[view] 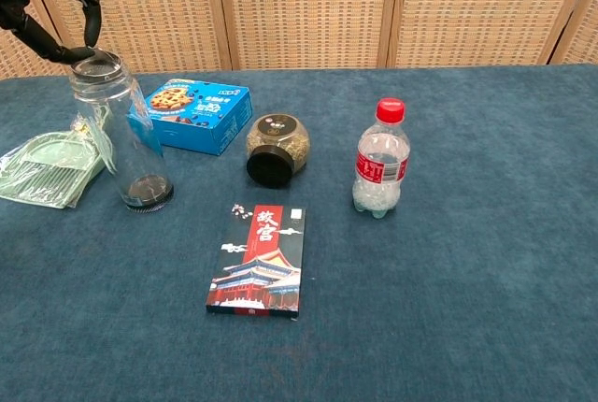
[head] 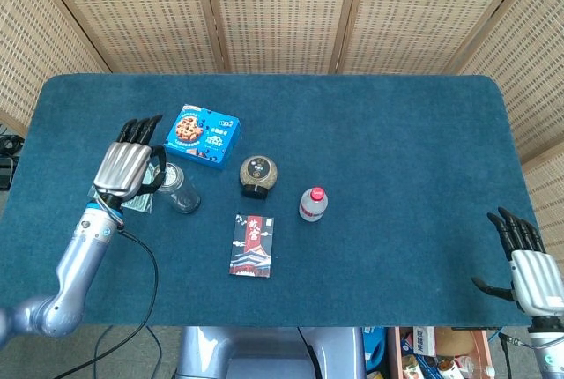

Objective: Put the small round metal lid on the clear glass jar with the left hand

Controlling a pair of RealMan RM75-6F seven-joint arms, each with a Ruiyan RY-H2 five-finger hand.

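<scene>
Small round metal lid (view: 93, 63): light, rigid, slick-edged; left hand (view: 51, 5) pinches its rim atop the fragile clear glass jar (view: 126, 136), far left.

L hand (head: 129, 167): silver ribbed back, black fingers, showing on a glossy silver-blue arm w/ black cable trailing. R hand (head: 529, 269): same silver/black build.

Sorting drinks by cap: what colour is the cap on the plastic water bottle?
Red. The bottle cap shows best in the chest view.
</scene>
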